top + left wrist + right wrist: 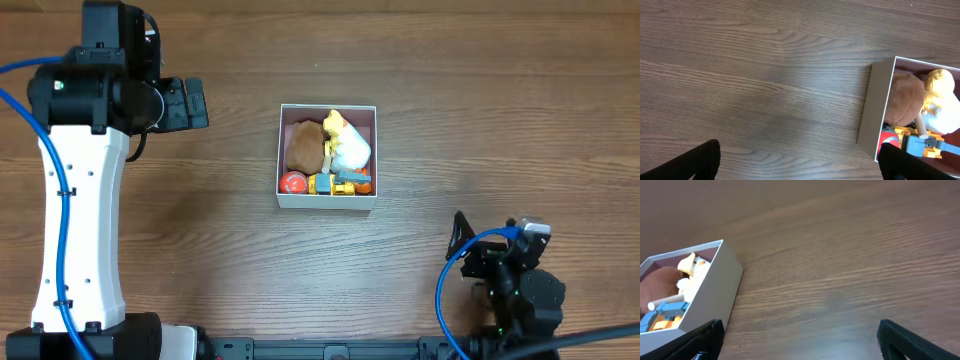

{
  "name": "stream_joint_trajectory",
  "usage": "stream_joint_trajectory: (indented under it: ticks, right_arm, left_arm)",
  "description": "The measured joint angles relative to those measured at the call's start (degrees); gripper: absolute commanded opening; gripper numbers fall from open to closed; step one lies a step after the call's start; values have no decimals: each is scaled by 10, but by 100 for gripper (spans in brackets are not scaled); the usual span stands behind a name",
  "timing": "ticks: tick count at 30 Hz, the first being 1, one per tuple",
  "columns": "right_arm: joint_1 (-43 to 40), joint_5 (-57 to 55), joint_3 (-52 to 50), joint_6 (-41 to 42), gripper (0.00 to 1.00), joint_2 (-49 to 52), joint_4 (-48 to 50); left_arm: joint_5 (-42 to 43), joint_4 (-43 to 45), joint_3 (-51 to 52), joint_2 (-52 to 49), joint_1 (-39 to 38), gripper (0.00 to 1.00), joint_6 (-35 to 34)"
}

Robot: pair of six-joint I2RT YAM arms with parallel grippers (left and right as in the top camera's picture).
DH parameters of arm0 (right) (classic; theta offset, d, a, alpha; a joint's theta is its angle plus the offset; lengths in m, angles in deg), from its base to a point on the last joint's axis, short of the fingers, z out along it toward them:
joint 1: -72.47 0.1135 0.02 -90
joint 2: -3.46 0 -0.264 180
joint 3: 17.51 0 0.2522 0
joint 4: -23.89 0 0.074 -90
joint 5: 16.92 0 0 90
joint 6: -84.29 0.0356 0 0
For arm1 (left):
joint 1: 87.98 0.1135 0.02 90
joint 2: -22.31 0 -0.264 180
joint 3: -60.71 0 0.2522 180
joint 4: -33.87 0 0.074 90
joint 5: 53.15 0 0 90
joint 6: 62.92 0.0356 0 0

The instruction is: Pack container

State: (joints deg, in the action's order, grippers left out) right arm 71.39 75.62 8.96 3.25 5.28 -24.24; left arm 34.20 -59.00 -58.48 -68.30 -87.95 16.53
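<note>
The container (pixel 284 192) is a small square white-walled box at the table's middle. It holds a brown plush toy (pixel 303 146), a yellow and white toy (pixel 347 144), a red ball (pixel 292 183) and blue and orange pieces (pixel 338 184). It also shows in the left wrist view (pixel 870 110) and the right wrist view (pixel 715 287). My left gripper (pixel 800 162) is open and empty, to the left of the container. My right gripper (pixel 800 340) is open and empty, near the table's front right, apart from the container.
The wooden table (pixel 480 90) lies bare around the container. My left arm's white body (pixel 80 220) stands along the left side. My right arm's base and blue cable (pixel 500 285) sit at the front right edge.
</note>
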Motion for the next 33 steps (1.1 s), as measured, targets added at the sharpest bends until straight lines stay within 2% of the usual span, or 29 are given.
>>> stream_joint_trajectory:
  ticks: [6,24,26,28,30,33]
  right_arm:
    - [0,0,-46,0,100,-1,79]
    - [0,0,-46,0,100,-1,73]
    - [0,0,-46,0,100,-1,73]
    - [0,0,-46,0,100,-1,73]
    - [0,0,-46,0,100,-1,73]
    - [0,0,-46,0,100,-2,73]
  left_arm:
    - [0,0,0,0,0,100,0]
    - [-15,0,2,7,0,100,3]
    - [-32,52,47,67,0,100,11]
    - [-45,212,162,179,0,100,17]
    - [-56,325,285,294,0,100,20]
    - [-62,406,460,451,0,100,47]
